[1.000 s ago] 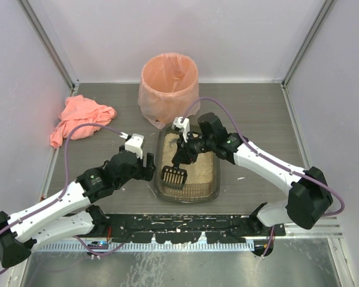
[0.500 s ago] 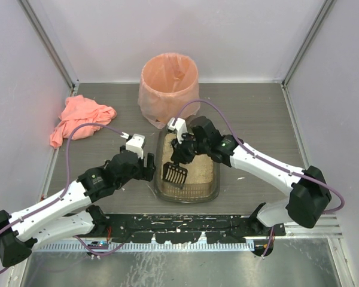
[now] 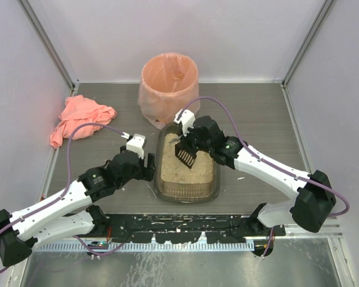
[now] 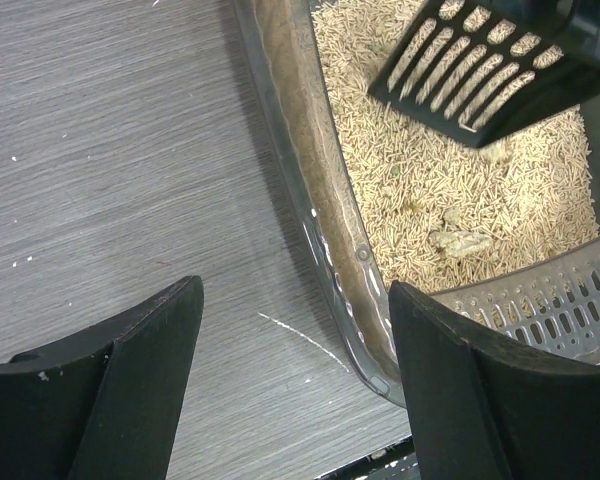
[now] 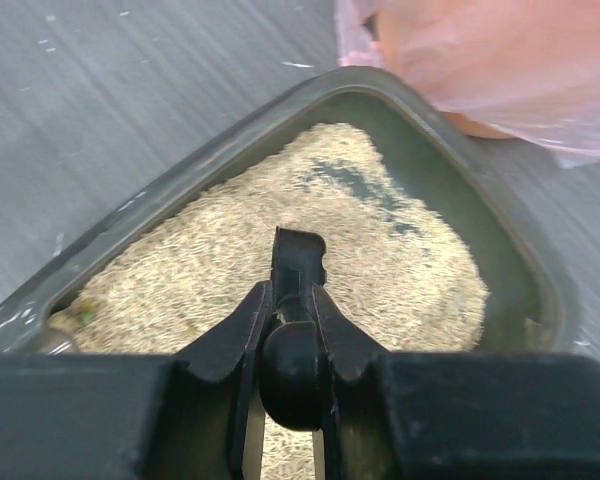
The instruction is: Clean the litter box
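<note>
Litter box (image 3: 188,196) sits mid-table between the two arms, long axis pointing away from the bases, filled with beige pellets. There's a pale clump (image 4: 460,241) in the near half and a grey slotted insert (image 4: 565,300) at the near end. Round bin (image 3: 169,84) with a peach bag liner stands just behind the box's far end, and in the right wrist view the bag hangs right past the far corner. Crumpled pink cloth (image 3: 81,119) lies far-left on the grey wood-grain table (image 3: 257,113), well apart from the box. White specks are scattered on the surface beside the box's left wall. The box's far rim and the bin wall lie between the scoop and the bin opening. Right arm: elbow out to the right, forearm angled left and away, wrist over the far half of the box. Right gripper (image 3: 189,143) is clenched on the handle of a black slotted scoop (image 3: 186,156). The scoop blade is tilted and looks lifted off the pellets; can't tell if anything is in it. Left arm: low, stretched diagonally from its base to the box's left wall. Left gripper (image 3: 148,168) is released, fingers (image 4: 130,370) spread: one over the table, the other over the near-left corner, rim running between them. Can't tell whether they touch it.
</note>
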Controlling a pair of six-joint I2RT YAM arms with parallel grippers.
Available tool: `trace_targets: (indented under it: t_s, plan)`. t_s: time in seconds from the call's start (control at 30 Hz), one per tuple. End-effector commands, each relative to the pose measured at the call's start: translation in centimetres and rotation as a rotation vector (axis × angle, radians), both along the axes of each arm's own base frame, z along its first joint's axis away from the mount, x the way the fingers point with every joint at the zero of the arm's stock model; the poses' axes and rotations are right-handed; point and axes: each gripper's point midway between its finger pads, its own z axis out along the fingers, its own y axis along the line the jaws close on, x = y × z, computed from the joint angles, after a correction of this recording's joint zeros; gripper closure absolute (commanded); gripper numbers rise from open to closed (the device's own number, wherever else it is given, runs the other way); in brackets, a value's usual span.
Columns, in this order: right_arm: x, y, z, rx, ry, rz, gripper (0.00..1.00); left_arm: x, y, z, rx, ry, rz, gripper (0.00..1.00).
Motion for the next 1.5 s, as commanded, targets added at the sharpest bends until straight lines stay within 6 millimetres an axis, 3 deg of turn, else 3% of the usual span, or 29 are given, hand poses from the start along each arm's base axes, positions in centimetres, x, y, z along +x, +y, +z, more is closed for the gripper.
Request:
trace_targets:
  t_s: [0.0, 0.13, 0.23, 0.43, 0.6, 0.77, 1.13, 1.33, 1.47]
  plan:
    - [3.1, -2.5, 4.8, 0.019, -0.224, -0.166, 0.99, 0.6, -0.5, 1.0, -0.041, -0.033, 0.017, 0.24]
    - [2.5, -3.0, 8.2, 0.090, -0.290, -0.184, 0.99, 0.6, -0.5, 1.0, -0.044, -0.033, 0.016, 0.24]
    - [1.3, -2.6, 9.4, 0.138, -0.282, -0.136, 1.00, 0.7, -0.7, 1.0, -0.045, -0.032, 0.012, 0.24]
    - [-2.2, 0.1, 7.1, 0.104, -0.065, 0.069, 0.99, 0.7, -1.0, 1.1, -0.049, -0.029, 0.006, 0.24]
    - [-4.0, 0.6, 3.5, 0.047, 0.081, 0.139, 0.99, 0.6, -0.7, 1.1, -0.046, -0.033, 0.011, 0.24]
    - [-5.8, 1.6, 1.9, 0.052, 0.180, 0.230, 0.99, 0.6, -0.6, 1.0, -0.043, -0.030, 0.012, 0.24]
    - [-6.6, 2.2, 3.0, 0.102, 0.181, 0.272, 0.99, 0.7, -0.7, 1.0, -0.045, -0.030, 0.008, 0.24]
    - [-6.7, 2.8, 1.7, 0.095, 0.234, 0.308, 0.99, 0.7, -1.0, 1.0, -0.045, -0.028, 0.000, 0.24]
    - [-6.3, 2.7, 2.2, 0.122, 0.245, 0.321, 0.99, 0.7, -1.1, 0.9, -0.043, -0.025, -0.005, 0.24]
